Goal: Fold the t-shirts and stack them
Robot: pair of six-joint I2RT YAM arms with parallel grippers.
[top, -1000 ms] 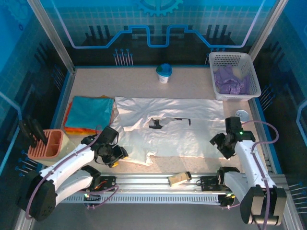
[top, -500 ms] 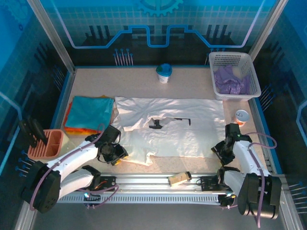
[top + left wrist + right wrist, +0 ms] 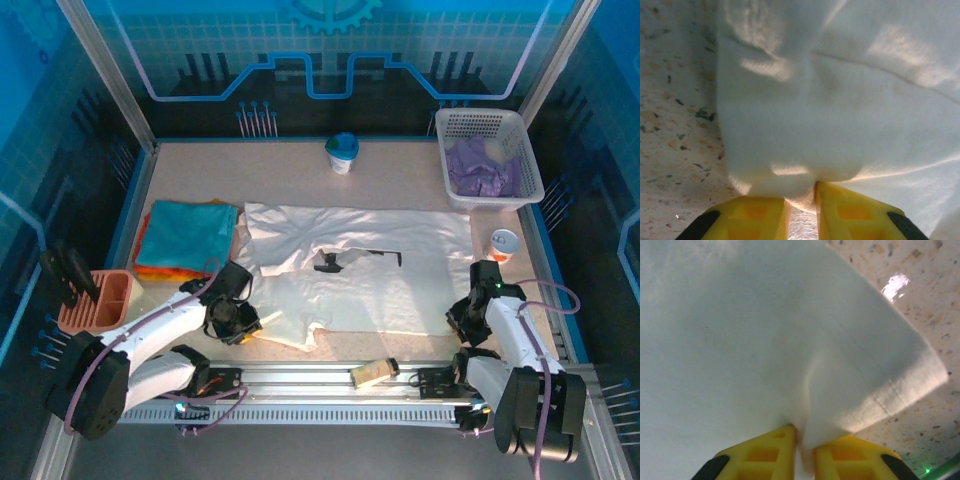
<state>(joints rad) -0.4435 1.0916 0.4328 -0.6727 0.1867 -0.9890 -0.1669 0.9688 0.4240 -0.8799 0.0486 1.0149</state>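
The left gripper (image 3: 801,199) and right gripper (image 3: 804,441) each pinch the near edge of the white shirt (image 3: 400,290) spread ahead of them. Beyond the right one, a basket (image 3: 480,122) holds a purple shirt (image 3: 480,170).

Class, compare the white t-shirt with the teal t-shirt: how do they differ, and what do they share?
The white t-shirt lies spread wide; the teal t-shirt is folded up. The left gripper and right gripper pinch the white t-shirt's near edge; the teal t-shirt is untouched. The teal t-shirt tops an orange t-shirt; the white t-shirt lies alone. Both are cloth shirts.
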